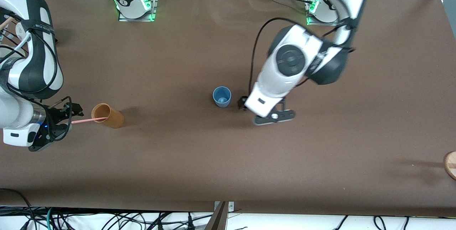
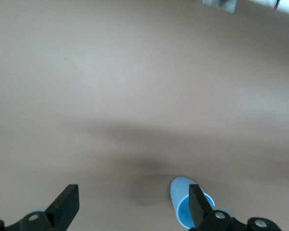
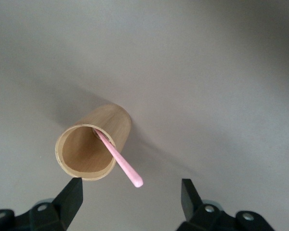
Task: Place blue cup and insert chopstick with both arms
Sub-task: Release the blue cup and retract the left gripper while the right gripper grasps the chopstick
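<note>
Two cups sit on your brown table [image 1: 199,158] in the front view: the blue cup [image 1: 222,96] upright near the middle, and a tan cup [image 1: 107,116] standing toward the right arm's end. The chopstick [image 1: 84,120] stands in that tan cup, its lower end inside and its upper end leaning out over the rim toward the right gripper [image 1: 62,121]. That gripper hovers just beside the tan cup, fingers spread, nothing in them. Your left gripper [image 1: 245,103] hangs high up beside the blue cup, on the side toward the left arm's end. At the table's edge on the left arm's end you can spot a round wooden piece [image 1: 450,164], well apart from both cups.

Over to your left wrist view: the left gripper [image 2: 134,204] has its fingers [image 2: 65,204] wide apart and empty. The blue cup [image 2: 188,204] sits on bare table, partly hidden by one finger.

Now your right wrist view: the right gripper [image 3: 132,199] is open too. The tan cup [image 3: 91,144] shows its open mouth, and the chopstick [image 3: 119,161] slants out of it, its tip poking past the rim between the fingers, untouched.
</note>
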Controlling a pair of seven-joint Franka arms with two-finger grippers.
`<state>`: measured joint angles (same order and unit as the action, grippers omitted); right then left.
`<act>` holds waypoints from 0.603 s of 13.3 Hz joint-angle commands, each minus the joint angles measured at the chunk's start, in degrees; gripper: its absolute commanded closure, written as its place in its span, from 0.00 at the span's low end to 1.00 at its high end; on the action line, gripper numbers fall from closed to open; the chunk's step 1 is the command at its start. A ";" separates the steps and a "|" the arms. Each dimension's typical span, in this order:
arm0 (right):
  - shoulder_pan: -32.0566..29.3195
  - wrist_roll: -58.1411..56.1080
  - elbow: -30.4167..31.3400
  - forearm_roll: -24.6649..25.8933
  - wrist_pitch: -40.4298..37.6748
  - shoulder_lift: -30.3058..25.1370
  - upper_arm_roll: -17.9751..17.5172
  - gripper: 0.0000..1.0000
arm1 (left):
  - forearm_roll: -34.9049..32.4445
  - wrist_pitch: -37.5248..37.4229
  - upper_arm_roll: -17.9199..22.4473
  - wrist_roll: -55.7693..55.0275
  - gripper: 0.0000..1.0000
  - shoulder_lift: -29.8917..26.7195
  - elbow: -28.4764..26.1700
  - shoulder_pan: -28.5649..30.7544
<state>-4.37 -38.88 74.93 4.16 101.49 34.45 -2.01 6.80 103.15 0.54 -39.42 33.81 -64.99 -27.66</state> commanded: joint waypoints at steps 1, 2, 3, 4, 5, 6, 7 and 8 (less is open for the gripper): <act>-0.72 -1.55 -0.49 -0.91 -0.77 1.05 -0.63 0.17 | 0.58 -6.61 -0.54 9.84 0.00 -7.33 -2.60 6.18; -0.72 -1.55 -0.49 -0.82 -0.77 1.40 -0.63 0.22 | 0.49 -9.95 -0.36 15.20 0.00 -9.18 -2.94 8.73; -0.72 -1.38 -0.57 -0.91 -0.77 1.58 -0.63 0.28 | 0.49 -12.34 -0.36 19.60 0.00 -11.38 -3.90 11.89; -0.72 -1.38 -0.57 -0.91 -0.77 1.76 -0.63 0.32 | 0.58 -14.45 -0.36 22.95 0.00 -13.40 -4.87 14.36; -0.72 -1.38 -0.57 -0.91 -0.77 2.02 -0.63 0.37 | 0.58 -16.30 -0.27 25.77 0.00 -14.90 -5.93 16.91; -0.72 -1.38 -0.75 -0.91 -0.77 2.19 -0.63 0.40 | 0.58 -17.36 -0.27 29.11 0.00 -16.48 -7.50 19.11; -0.72 -1.38 -0.75 -0.91 -0.77 2.20 -0.63 0.43 | 0.49 -17.63 -0.10 32.36 0.00 -18.41 -9.78 20.52; -0.72 -1.46 -0.75 -0.91 -0.77 2.20 -0.63 0.46 | -0.29 -17.63 -0.10 34.48 0.00 -20.08 -12.07 22.19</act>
<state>-4.40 -39.10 74.97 4.16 101.47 36.51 -2.07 6.80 85.02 0.87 -9.80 18.77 -69.85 -7.51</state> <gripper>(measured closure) 0.432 0.000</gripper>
